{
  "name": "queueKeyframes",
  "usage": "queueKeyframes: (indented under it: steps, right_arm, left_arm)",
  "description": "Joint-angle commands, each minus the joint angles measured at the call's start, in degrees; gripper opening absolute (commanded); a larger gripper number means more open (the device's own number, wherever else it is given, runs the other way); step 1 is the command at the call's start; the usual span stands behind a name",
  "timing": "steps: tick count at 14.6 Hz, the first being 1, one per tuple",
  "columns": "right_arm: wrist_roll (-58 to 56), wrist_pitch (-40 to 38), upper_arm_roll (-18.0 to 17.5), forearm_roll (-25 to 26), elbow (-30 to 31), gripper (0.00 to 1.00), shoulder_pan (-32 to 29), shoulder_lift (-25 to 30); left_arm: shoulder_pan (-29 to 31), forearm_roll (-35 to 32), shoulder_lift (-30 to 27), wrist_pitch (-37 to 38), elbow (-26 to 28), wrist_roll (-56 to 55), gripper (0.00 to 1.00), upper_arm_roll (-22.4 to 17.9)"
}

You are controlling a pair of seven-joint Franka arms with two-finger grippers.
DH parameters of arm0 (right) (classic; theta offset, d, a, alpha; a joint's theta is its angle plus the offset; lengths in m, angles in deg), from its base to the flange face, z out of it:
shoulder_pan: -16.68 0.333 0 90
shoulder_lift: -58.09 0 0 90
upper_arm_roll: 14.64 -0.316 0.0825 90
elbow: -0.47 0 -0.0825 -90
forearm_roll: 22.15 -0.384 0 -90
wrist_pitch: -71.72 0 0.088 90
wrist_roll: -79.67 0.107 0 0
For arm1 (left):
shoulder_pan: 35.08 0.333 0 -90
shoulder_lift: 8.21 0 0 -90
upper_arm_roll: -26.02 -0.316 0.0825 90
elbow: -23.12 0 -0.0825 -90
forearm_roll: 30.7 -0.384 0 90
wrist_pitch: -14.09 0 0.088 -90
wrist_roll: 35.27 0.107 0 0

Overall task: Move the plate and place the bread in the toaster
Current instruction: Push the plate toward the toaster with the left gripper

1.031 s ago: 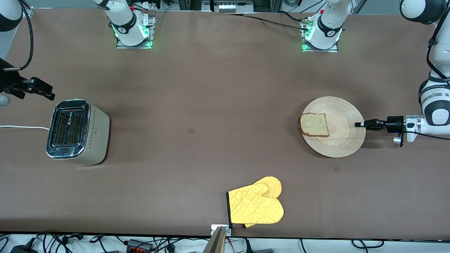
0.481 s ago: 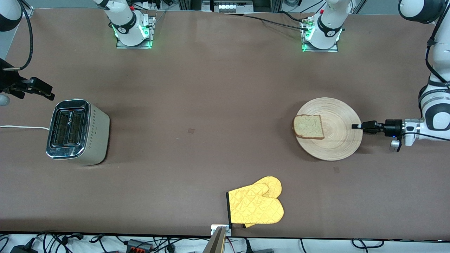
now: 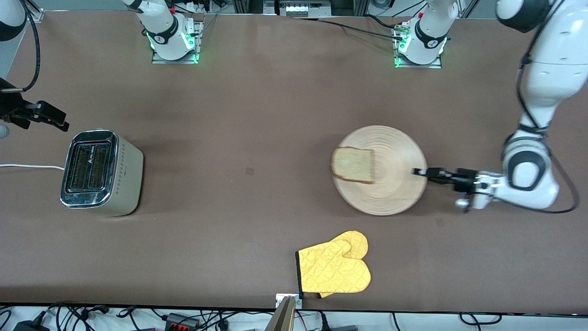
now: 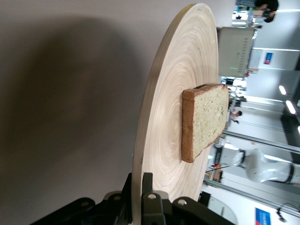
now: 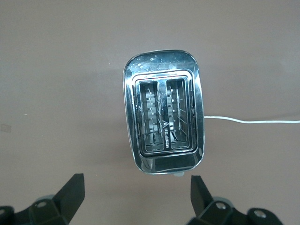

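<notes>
The round wooden plate [image 3: 390, 151] is over the middle of the table, toward the left arm's end. My left gripper [image 3: 420, 173] is shut on its rim, one finger above and one below [image 4: 139, 180]. The bread [image 3: 353, 164] lies flat on the plate [image 4: 173, 93], on the part toward the toaster, and shows its brown crust [image 4: 204, 119]. The chrome-topped toaster [image 3: 98, 172] stands at the right arm's end with both slots empty [image 5: 163, 117]. My right gripper [image 3: 59, 122] hangs open beside and above it, nothing between its fingers [image 5: 136, 187].
A yellow oven mitt [image 3: 334, 269] lies near the table's front edge, nearer the front camera than the plate. The toaster's white cord [image 3: 27, 166] runs off the right arm's end of the table. Bare brown table lies between plate and toaster.
The plate, with the bread on it and the left gripper shut on its rim, has moved toward the toaster's end of the table. The right gripper has stayed where it was.
</notes>
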Motion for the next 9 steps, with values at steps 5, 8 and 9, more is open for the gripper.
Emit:
queueKeyframes:
  steps: [5,8,9]
  right_arm:
    - [-0.30,-0.33,-0.89,-0.98,-1.19,1.00,1.41,-4.30]
    - [0.31,0.03,-0.89,-5.11,-1.20,1.00,3.27,-7.73]
    - [0.32,0.90,-0.89,-5.29,-1.20,1.00,3.18,-8.87]
  left_arm:
    - [-16.34,13.23,3.76,-14.21,-0.50,-0.80,0.01,-0.12]
    - [-19.52,13.51,5.26,-17.29,-0.41,-0.27,0.01,-0.12]
    - [-20.13,13.51,5.70,-17.65,-0.50,-0.18,0.01,-0.12]
